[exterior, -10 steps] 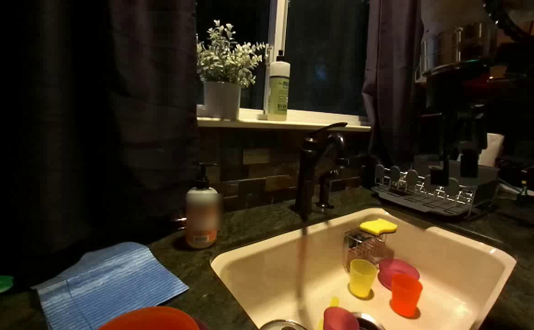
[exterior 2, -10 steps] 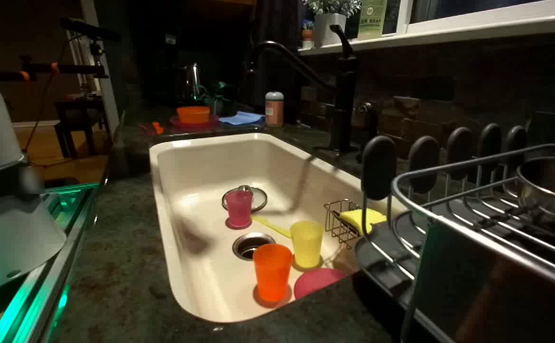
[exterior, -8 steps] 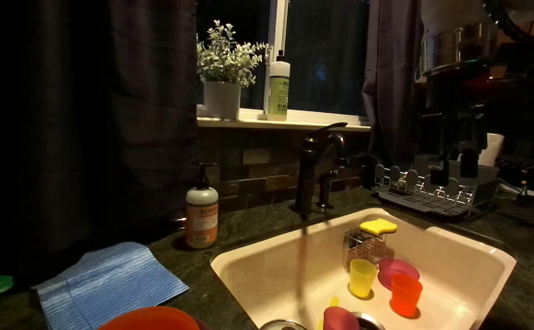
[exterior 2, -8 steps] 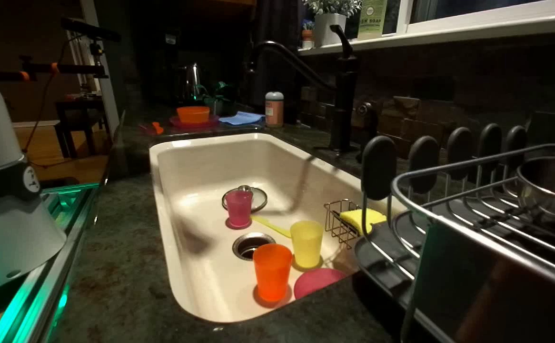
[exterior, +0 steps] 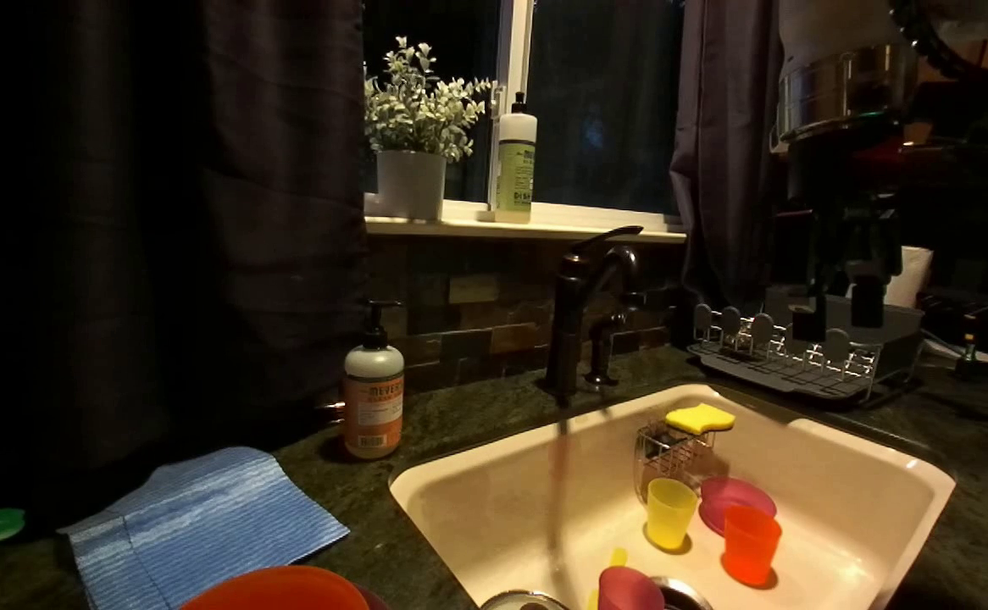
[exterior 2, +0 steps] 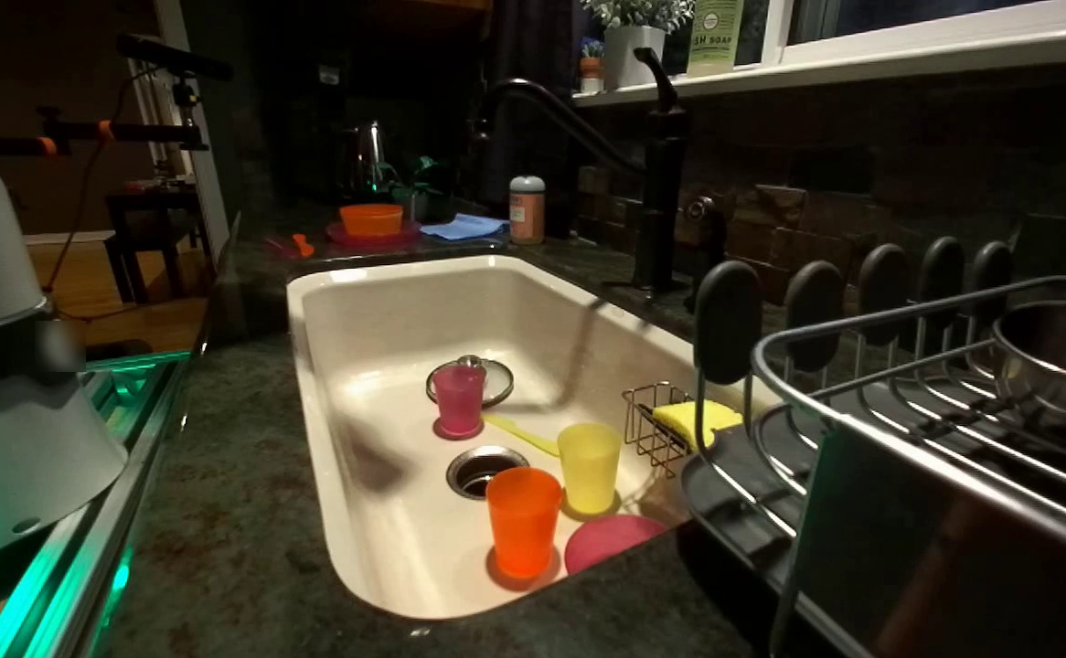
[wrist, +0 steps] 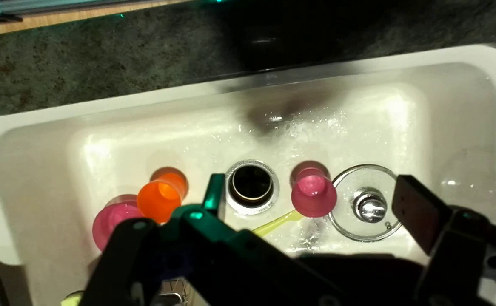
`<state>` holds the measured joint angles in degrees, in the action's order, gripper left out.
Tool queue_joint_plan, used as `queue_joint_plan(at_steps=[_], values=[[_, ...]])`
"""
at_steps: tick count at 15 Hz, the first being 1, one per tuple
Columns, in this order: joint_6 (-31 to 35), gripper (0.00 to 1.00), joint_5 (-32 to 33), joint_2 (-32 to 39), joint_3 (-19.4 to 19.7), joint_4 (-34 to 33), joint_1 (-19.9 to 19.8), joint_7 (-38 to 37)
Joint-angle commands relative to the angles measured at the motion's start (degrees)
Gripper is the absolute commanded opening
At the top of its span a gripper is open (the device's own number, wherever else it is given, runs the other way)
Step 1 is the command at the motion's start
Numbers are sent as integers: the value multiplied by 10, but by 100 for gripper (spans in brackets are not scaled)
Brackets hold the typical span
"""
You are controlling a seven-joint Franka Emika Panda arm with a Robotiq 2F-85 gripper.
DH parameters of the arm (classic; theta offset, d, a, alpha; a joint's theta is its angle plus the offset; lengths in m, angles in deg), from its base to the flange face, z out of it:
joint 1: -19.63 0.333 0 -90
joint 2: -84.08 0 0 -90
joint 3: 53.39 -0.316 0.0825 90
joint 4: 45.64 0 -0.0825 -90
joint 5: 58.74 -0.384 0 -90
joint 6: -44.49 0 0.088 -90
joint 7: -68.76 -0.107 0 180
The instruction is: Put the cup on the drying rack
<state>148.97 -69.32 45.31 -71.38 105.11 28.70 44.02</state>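
Against half a second ago, we find very little altered: in an exterior view the hand [exterior: 839, 318] has shifted by only a sliver, and everything in the sink [exterior 2: 387, 311] lies as it did. The fingers stand well apart and hold nothing. In the wrist view the cup [wrist: 314, 195] shows in the gap between them, but well below.

The sink is let into the tabletop [exterior 2: 213, 512], whose corners we cannot plainly make out. The cup stands upright on the sink floor, roughly between the edge by the robot base [exterior 2: 30, 457] and the edge along the wall [exterior: 494, 313]. A round lid [wrist: 369, 187] is just beside it; whether they touch we cannot tell. The drying rack [exterior 2: 917, 456], with a metal pot [exterior 2: 1059, 366] in it, stands past the sink's other end, towards the wall edge.

For the task, we take this to mean the approach is barely under way, with grasp, lift and placing all to come. We would bring the hand down over the cup, watching the finger on the lid's side, which could catch its rim. Later, we judge, the cup must clear the rack's prongs and the pot.
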Motion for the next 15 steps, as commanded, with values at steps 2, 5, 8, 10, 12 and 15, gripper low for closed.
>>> queue_joint_plan(at_steps=[2,5,8,10,12,15], values=[[42,100,21,-17,3,47,-45,-64],[96,100,32,-21,12,96,-84,-108],[176,100,42,35,32,85,-130,-141],[219,100,46,61,48,83,-154,-155],[264,100,42,97,67,82,-170,-157],[280,100,33,171,86,82,-182,-181]])
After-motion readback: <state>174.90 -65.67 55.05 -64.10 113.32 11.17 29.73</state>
